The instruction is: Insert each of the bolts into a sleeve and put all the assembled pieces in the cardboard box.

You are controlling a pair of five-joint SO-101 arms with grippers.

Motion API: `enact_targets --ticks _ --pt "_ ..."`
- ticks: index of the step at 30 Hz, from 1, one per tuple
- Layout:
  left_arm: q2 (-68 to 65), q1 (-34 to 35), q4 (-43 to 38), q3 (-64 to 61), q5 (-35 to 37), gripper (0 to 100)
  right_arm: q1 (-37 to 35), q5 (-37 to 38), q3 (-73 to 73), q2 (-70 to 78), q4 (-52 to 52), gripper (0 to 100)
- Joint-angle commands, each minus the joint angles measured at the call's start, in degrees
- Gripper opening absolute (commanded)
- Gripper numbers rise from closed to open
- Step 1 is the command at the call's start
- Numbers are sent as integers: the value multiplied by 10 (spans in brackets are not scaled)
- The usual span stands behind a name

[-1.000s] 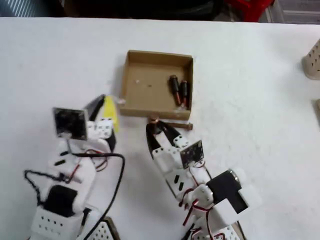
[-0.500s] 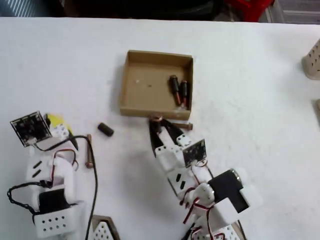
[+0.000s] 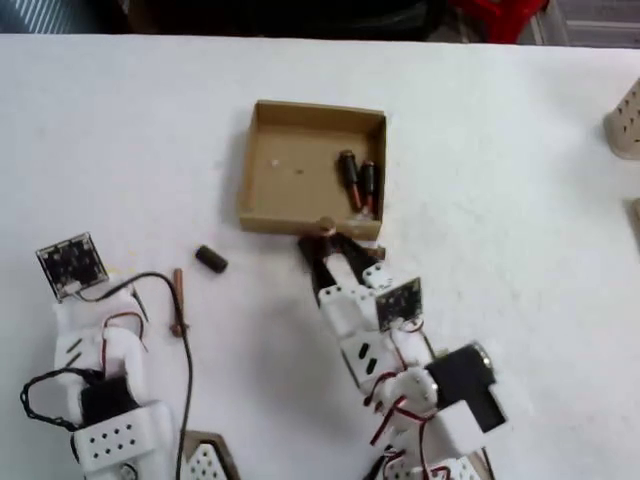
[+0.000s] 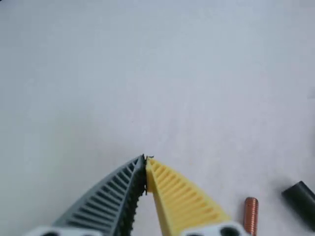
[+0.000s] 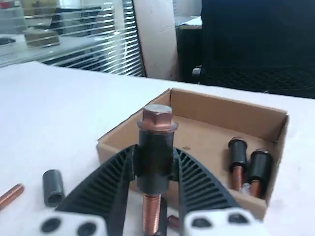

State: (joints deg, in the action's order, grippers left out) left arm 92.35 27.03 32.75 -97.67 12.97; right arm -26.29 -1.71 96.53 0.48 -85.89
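White counter (image 3: 500, 150) from edge to edge, and we start on the left. The left arm (image 3: 100, 400) sits low at the near side. Its grey and yellow jaws are pinched tip to tip over bare surface, with nothing between them. Just right of it, 1 loose copper bolt (image 3: 178, 300) lies flat. A short black sleeve (image 3: 210, 259) rests on its side nearby, and the 2 are apart, not touching.

Into the middle now: the cardboard box (image 3: 290, 125) stands open-topped, beyond both loose parts. At its near wall, the right arm (image 3: 400, 350) has its jaws clamped around a black sleeve with a bolt run through it. This assembled piece (image 5: 156, 129) is held upright, hex head on top, threaded end poking out below. It is right at the box's front edge, though whether it touches the cardboard I cannot tell.

Inside the box, along the right-hand wall, 2 finished pieces (image 3: 350, 175) lie side by side, threaded ends toward the near wall. Far right at the counter's edge is a beige block (image 3: 625, 120) dotted with holes.
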Motion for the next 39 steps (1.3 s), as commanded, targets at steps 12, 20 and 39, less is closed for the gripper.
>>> enact_targets --ticks 12,20,39 --pt "4 7 81 3 -13 24 92 -1 -40 -263 268 17" --pt "4 4 112 3 -141 24 119 -1 -178 -375 610 17" --pt "7 4 127 4 -192 24 99 25 -511 -327 1022 21"
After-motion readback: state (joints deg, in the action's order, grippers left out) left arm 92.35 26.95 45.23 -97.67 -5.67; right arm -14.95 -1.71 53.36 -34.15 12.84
